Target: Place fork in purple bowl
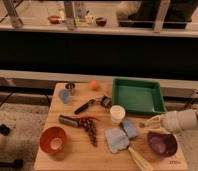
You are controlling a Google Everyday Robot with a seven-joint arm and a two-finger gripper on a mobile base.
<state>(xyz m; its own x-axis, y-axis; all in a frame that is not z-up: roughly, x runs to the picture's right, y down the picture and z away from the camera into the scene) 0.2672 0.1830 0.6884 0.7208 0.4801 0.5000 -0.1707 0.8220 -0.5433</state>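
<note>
Reaching in from the right, the pale gripper (pixel 154 122) has its fingers clenched around the small tan-handled fork (pixel 143 123). It holds the fork just beside the round dark purple bowl's (pixel 162 143) upper-left rim, apparently lining up for the drop.

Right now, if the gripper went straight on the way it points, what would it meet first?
The gripper, just behind the purple bowl, points left. Likely first: the small blue cloth, though depth is unclear and it may pass above it.
</note>
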